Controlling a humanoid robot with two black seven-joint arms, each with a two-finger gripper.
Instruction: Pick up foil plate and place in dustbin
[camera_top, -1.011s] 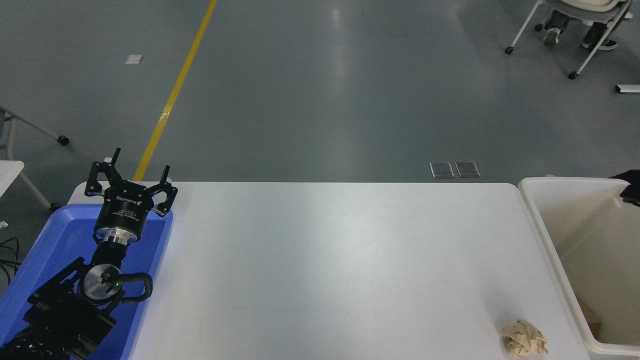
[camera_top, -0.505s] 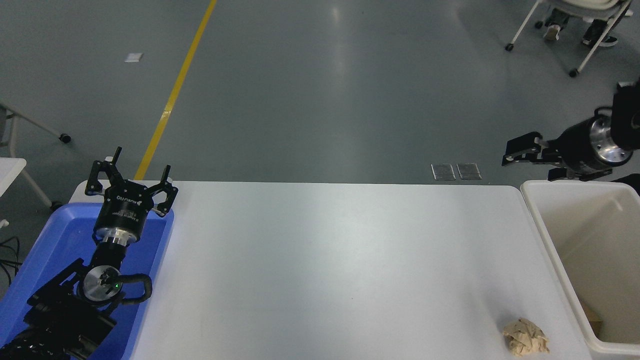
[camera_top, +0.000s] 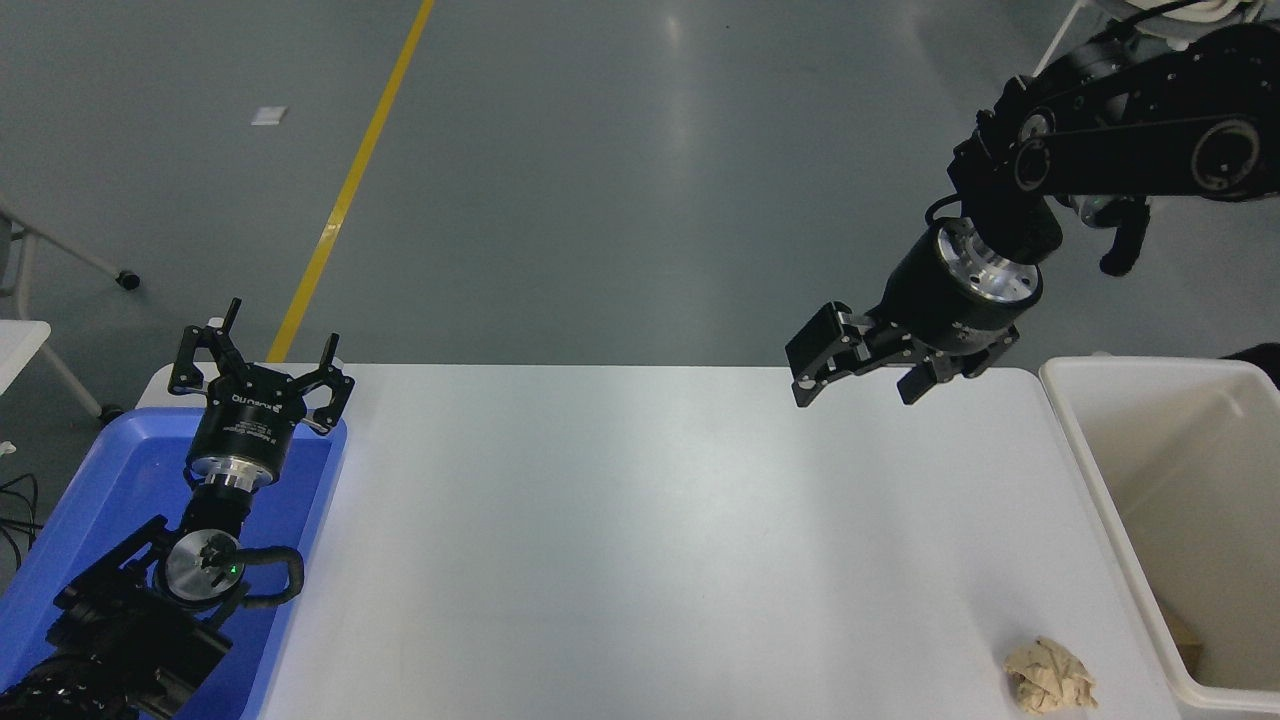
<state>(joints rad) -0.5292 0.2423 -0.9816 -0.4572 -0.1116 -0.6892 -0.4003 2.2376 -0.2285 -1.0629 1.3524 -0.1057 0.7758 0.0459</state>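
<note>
With no foil plate in view, the black right claw (camera_top: 860, 375) hangs open and empty just beside the cream-white rectangular plastic dustbin (camera_top: 1085, 450); thin foil would likely be light and crushable, best pinched at its rim

Looks like a robotics lab / test hall, not a home. Evidence: wide grey sealed floor (camera_top: 640, 180) w/ yellow lane line (camera_top: 345, 190) painted across it, two metal floor plates (camera_top: 908, 339) just past the table's far edge, caster legs of rolling furniture (camera_top: 70, 255) at far left. Plain white table (camera_top: 640, 540) as workstation; blue plastic tray (camera_top: 90, 500) at its left edge, cream dustbin (camera_top: 1160, 520) against its right edge. Two black robot arms over it.
</note>
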